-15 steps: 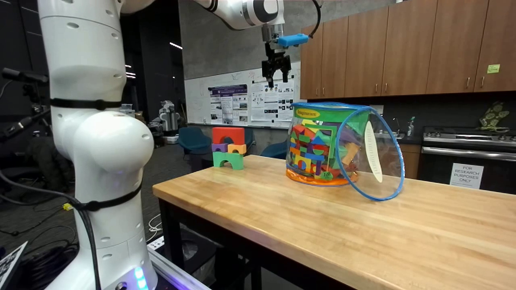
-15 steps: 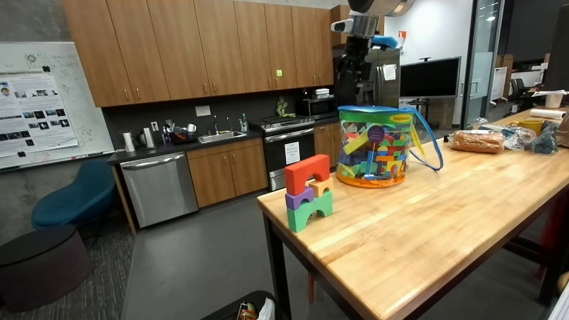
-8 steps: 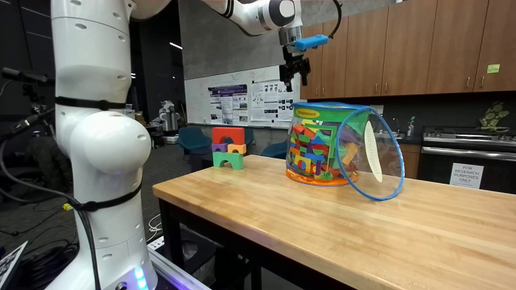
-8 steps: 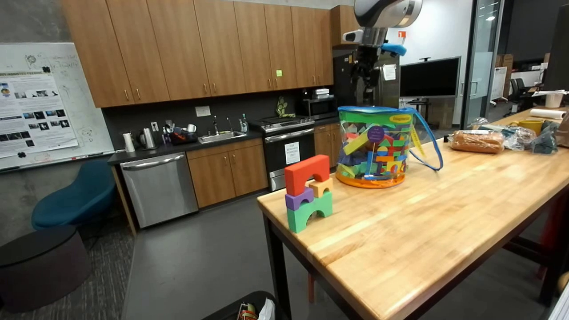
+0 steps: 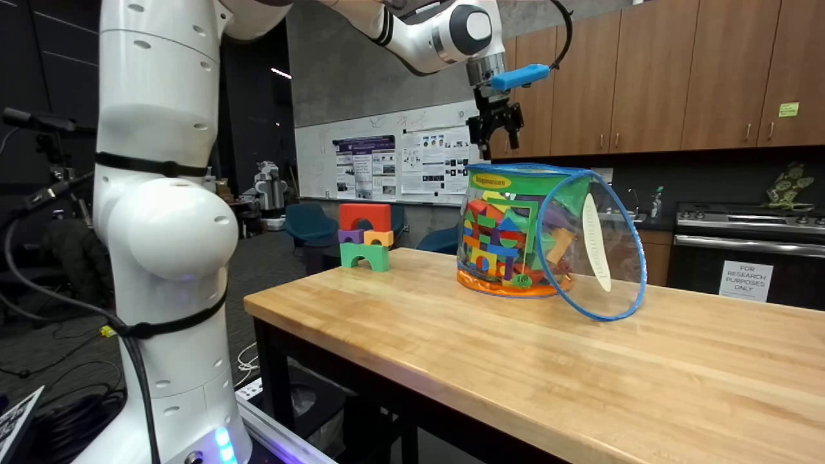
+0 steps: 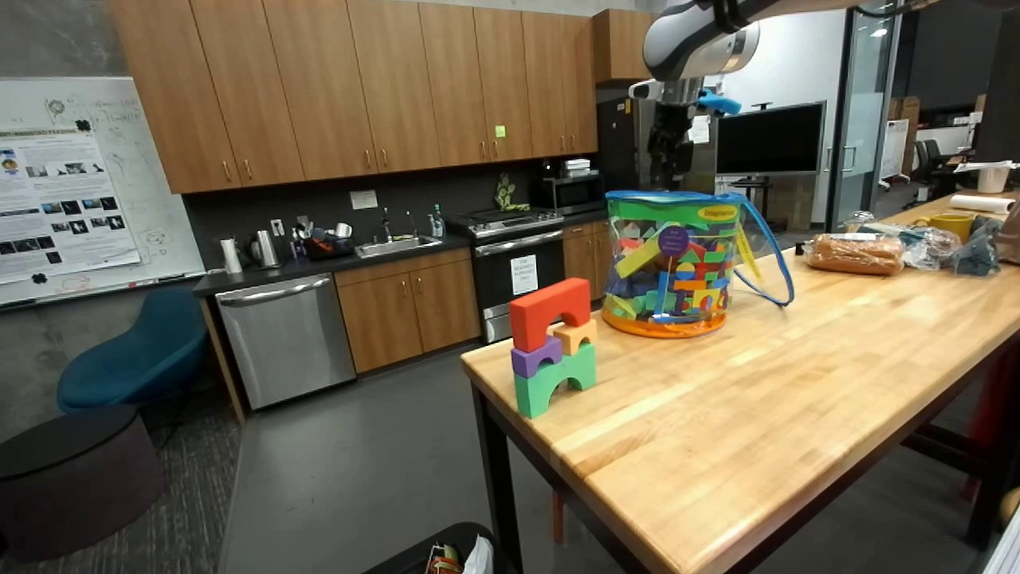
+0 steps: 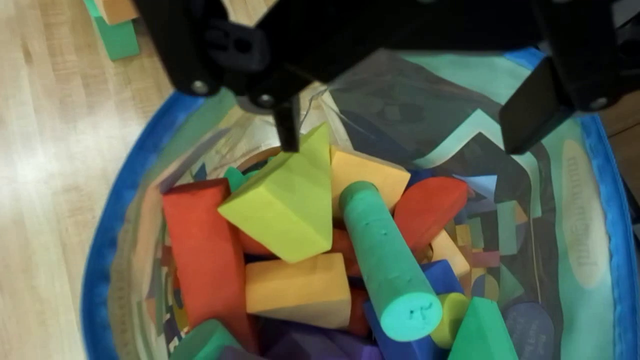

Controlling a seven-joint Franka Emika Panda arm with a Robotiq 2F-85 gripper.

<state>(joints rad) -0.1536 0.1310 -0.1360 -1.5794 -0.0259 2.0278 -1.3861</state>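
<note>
My gripper stands open with nothing between its fingers. In both exterior views it hangs just above a clear round bag with a blue rim, green band and orange base. Looking down into the bag, the wrist view shows foam blocks: a yellow-green wedge below one fingertip, a teal cylinder, a long red block and a yellow block. Apart from the bag, a red arch rests on a purple block and an orange block, both on a green arch.
The bag's lid hangs open down to the wooden table. The block stack stands near a table corner. Bagged bread and a yellow mug lie farther along the table.
The arm has swung over and lowered, bringing the open gripper rightward and down in both exterior views, closer to the bag's top. Bag and block stack have stayed put.
</note>
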